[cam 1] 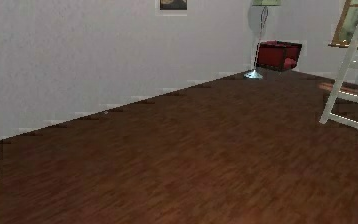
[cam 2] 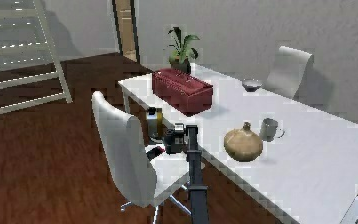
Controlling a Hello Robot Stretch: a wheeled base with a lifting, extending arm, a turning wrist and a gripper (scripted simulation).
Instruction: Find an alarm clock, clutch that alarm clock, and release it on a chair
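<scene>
Ahead of me the forward view gives a glossy dark plank floor (cam 1: pixel 177 150) meeting a plain matte wall (cam 1: pixel 77 50), then the bottom edge of a framed picture (cam 1: pixel 172 5), a slim floor lamp (cam 1: pixel 261 35), a boxy red armchair (cam 1: pixel 278 55) and a white slatted frame (cam 1: pixel 349 85). Out on the arm side I place everything by the long white table (cam 2: pixel 307 160), smooth and flat-topped. Well off its left end a white staircase (cam 2: pixel 22 50) has open treads. A white swivel chair (cam 2: pixel 117 140) with a tall curved back is pulled up to its near edge. Just past that chair's back, by the gripper and over the seat, is a small dark upright thing (cam 2: pixel 155 120) with a yellowish patch; I cannot make out whether it is the alarm clock. The gripper (cam 2: pixel 157 150) sits at the table's near edge, over the chair's seat, on the dark square arm (cam 2: pixel 197 185); I cannot tell how its jaws stand or whether it holds anything. On the table's left end stands a leafy potted plant (cam 2: pixel 180 45) with a rectangular red box (cam 2: pixel 183 88) before it; mid-table are a round tan vase (cam 2: pixel 243 144), a pale mug (cam 2: pixel 271 128) and a small dark bowl (cam 2: pixel 251 85). A second white chair (cam 2: pixel 290 70) stands at the far edge.
</scene>
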